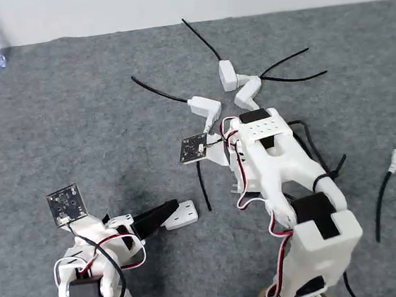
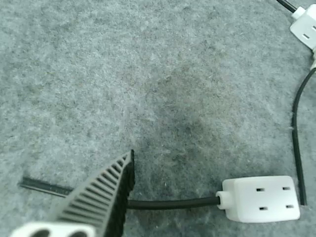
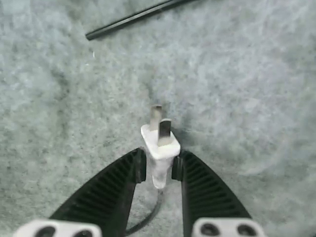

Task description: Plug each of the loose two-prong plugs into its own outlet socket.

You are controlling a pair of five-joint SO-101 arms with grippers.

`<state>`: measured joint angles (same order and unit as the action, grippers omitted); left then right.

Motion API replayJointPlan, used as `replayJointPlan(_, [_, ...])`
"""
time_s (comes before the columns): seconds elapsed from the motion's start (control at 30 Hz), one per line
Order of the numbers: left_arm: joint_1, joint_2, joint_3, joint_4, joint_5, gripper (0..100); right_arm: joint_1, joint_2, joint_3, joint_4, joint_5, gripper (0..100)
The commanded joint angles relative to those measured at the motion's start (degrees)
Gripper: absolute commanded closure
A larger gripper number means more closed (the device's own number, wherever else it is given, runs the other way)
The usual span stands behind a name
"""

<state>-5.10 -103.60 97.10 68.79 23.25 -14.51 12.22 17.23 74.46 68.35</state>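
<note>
Grey felt table (image 3: pixel 256 74); my right gripper (image 3: pixel 159 162) stands part open around a plug (image 3: pixel 160 145) mid-frame, prongs (image 3: pixel 159 123) pointing straight away from it. My left gripper (image 1: pixel 161 218) is empty; whether it is open or closed I cannot tell.

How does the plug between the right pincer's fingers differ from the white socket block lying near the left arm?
The plug is between the right pincer's part-open fingers; the socket block lies free on the grey carpet. The plug shows two metal prongs; the socket block shows slots. Both are white with black cords.
</note>
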Motion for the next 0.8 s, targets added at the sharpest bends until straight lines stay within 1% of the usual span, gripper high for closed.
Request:
replayJointPlan(0.0, [0.1, -0.3, -0.7, 0.4, -0.5, 35, -0.6, -4.5, -0.9, 1.1, -0.4, 88.3])
replayJointPlan(0.3, [0.1, -0.3, -0.7, 0.4, -0.5, 35, -0.7, -6.8, -0.8, 4.4, -0.4, 88.2])
replayJointPlan(0.53, [0.1, -0.3, -0.7, 0.4, -0.5, 35, -1.6, -7.3, 3.7, 3.1, -0.4, 88.3])
replayJointPlan(0.77, [0.1, -0.3, -0.7, 0.4, -0.5, 35, -2.0, -7.5, 3.4, 3.5, -0.5, 88.3])
